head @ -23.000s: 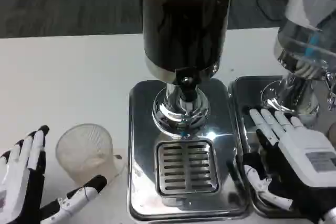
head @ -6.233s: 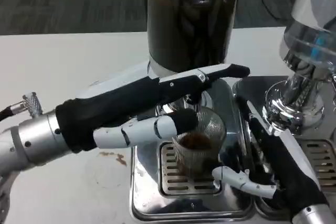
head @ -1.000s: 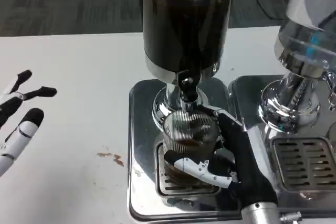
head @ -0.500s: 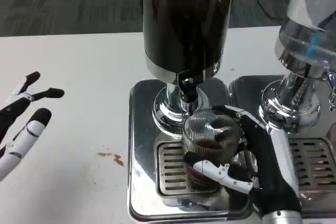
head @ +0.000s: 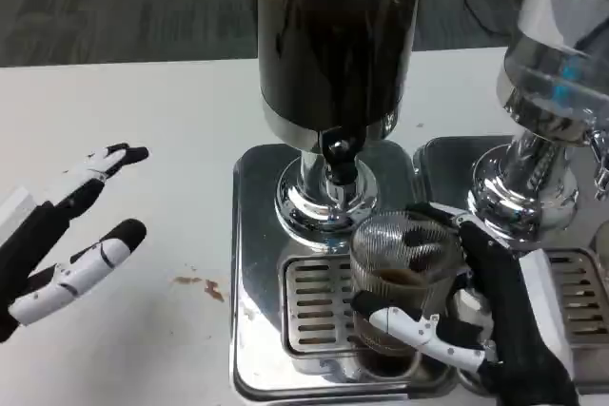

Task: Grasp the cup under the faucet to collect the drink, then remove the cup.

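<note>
Cup status: we see the ribbed clear cup clasped in the right robot hand, a white finger crossing its front low down and black fingers wrapping its right side and back. Dark drink sits in the lower part of the cup. We place the cup over the right part of the slotted drip grate, in front of and slightly right of the faucet; whether its base touches the grate we cannot tell, since the fingers hide it. The faucet hangs from the tall dark dispenser tank, which stands on a chrome pedestal on the steel tray near the middle of the bench. A second dispenser, with a clear body and its own chrome base, stands beside it toward the right edge of the bench. We note the left robot hand near the left edge of the bench, well apart from the tray, fingers spread and holding nothing. A small brown stain marks the white surface between the left robot hand and the tray, just beside the tray's left edge.
</note>
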Controlling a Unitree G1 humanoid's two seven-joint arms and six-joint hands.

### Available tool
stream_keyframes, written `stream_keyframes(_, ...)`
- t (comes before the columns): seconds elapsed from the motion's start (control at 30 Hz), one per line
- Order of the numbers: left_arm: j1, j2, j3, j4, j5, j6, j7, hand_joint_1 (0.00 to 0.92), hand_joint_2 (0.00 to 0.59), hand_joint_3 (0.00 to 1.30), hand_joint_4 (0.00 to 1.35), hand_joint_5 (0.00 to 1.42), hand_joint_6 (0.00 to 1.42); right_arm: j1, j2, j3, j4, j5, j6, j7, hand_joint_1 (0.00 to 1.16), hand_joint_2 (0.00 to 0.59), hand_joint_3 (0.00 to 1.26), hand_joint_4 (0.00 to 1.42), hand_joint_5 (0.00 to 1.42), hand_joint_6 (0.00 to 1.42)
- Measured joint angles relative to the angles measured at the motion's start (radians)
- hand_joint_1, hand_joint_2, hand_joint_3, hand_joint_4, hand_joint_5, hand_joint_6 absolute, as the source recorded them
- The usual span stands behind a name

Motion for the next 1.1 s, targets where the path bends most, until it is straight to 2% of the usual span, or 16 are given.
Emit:
stream_keyframes(0.07,0.0,0.036,-0.01,0.012,0.036,-0.039,0.0,0.0,0.25,0.05,0.0,0.0,0.0,0.008,-0.011,-0.006,-0.019,0.005,0.001,0.017,1.04,0.131,0.45,0.55,0.83,1.25)
stream_keyframes(0.13,0.0,0.049,-0.018,0.016,0.059,-0.06,0.001,0.0,0.25,0.05,0.0,0.0,0.0,0.016,-0.019,-0.006,-0.032,0.005,0.002,0.025,1.04,0.132,0.46,0.55,0.83,1.25)
stream_keyframes(0.23,0.012,0.087,-0.029,0.011,0.116,-0.102,0.006,0.0,0.28,0.02,0.0,0.0,0.0,0.041,-0.023,-0.005,-0.075,0.01,0.002,0.038,1.04,0.132,0.46,0.55,0.83,1.25)
stream_keyframes(0.33,0.047,0.11,-0.022,-0.034,0.19,-0.12,0.035,0.0,0.287,0.01,0.0,0.0,0.0,0.079,-0.024,-0.005,-0.122,0.015,0.01,0.049,1.04,0.133,0.46,0.55,0.83,1.25)
stream_keyframes(0.47,0.105,0.116,-0.017,-0.083,0.206,-0.126,0.051,0.0,0.286,0.0,0.0,0.0,0.0,0.138,-0.028,-0.005,-0.186,0.024,0.015,0.062,1.04,0.133,0.46,0.55,0.83,1.27)
stream_keyframes(0.63,0.149,0.118,-0.004,-0.128,0.212,-0.123,0.052,0.0,0.282,0.0,0.0,0.0,0.0,0.19,-0.032,0.005,-0.26,0.02,0.018,0.078,1.05,0.133,0.47,0.55,0.83,1.27)
stream_keyframes(0.7,0.162,0.126,0.01,-0.152,0.209,-0.117,0.052,0.0,0.247,0.0,0.0,0.0,0.0,0.212,-0.026,0.026,-0.303,0.015,0.018,0.078,1.05,0.133,0.47,0.55,0.83,1.27)
stream_keyframes(0.77,0.175,0.134,0.011,-0.179,0.19,-0.103,0.04,0.0,0.287,0.0,0.0,0.0,0.0,0.215,-0.023,0.033,-0.318,0.017,0.018,0.079,1.05,0.133,0.47,0.55,0.83,1.27)
stream_keyframes(0.93,0.217,0.164,0.014,-0.297,0.17,-0.042,-0.021,0.0,0.297,0.0,0.0,0.0,0.0,0.227,-0.036,0.004,-0.36,0.047,0.029,0.108,1.04,0.133,0.47,0.55,0.83,1.27)
stream_keyframes(1.1,0.262,0.166,0.051,-0.35,0.138,-0.004,-0.045,0.0,0.306,0.0,0.0,0.0,0.0,0.25,-0.067,-0.007,-0.408,0.078,0.031,0.153,1.04,0.132,0.47,0.55,0.83,1.27)
